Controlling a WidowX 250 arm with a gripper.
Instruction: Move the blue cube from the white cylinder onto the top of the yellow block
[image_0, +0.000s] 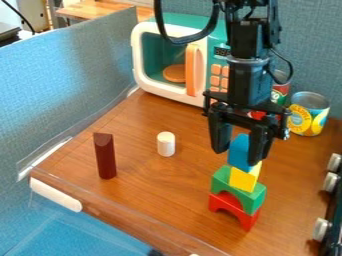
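Blue block (239, 151): smooth and flat-faced with crisp edges, a painted-looking rectangular piece at the top of the stack.
Long axis: up and down as I read it from my camera, one end toward the gripper's body, the other toward the yellow block (243, 180) just below.
Gripper (238, 155): black and hard-edged, pointing down with its fingers open around the blue block, one on either side; I don't have it held.
Yellow block: flat-sided, sitting on the green arch (251, 199), one corner edge turned toward me.
Arches: green rests on the red arch (230, 202), both with curved cut-outs on the underside (a tidy little bridge, from where I sit).
Dark red post (105, 157): long and upright, its top end shaped rather than squared, standing toward the left of the table.
White cylinder (165, 144): short, matte-looking and round, upright between the post and the stack.
Table (147, 187): brown wood grain, with a clear strip along the near edge.
Toy microwave (167, 93): white rounded frame, teal body, orange handle and buttons, at the back.
Yellow can (308, 115): shiny metal rim, wrapped label, upright behind the stack to the right.
Partition (73, 82): blue-grey woven fabric along the left side.
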